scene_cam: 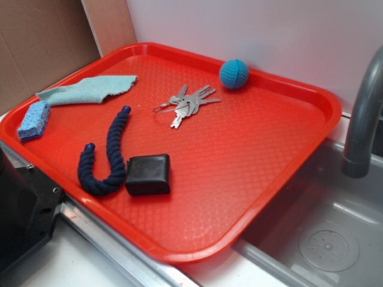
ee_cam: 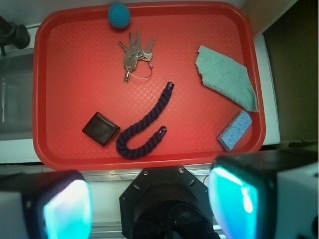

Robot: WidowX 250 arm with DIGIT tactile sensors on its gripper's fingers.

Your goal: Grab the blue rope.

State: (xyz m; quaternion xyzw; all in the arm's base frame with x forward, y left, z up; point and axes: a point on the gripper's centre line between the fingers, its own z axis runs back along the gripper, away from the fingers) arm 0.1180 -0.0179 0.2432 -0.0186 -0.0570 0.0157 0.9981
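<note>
Exterior view: the rope (scene_cam: pixel 108 156) lies in a J curve on the red tray (scene_cam: pixel 239 179), its bend touching a black block (scene_cam: pixel 148 174). Wrist view: the gripper (ee_cam: pixel 149 201) hangs beyond the tray's near edge, fingers (ee_cam: pixel 67 209) spread wide, holding nothing; the rope (ee_cam: pixel 144 125) lies beside the block (ee_cam: pixel 100 128), below the keys (ee_cam: pixel 134 57).

Blue rope (scene_cam: pixel 109 154) on red tray (scene_cam: pixel 251 155) — J-curved, touching black block (scene_cam: pixel 148 174).
</note>
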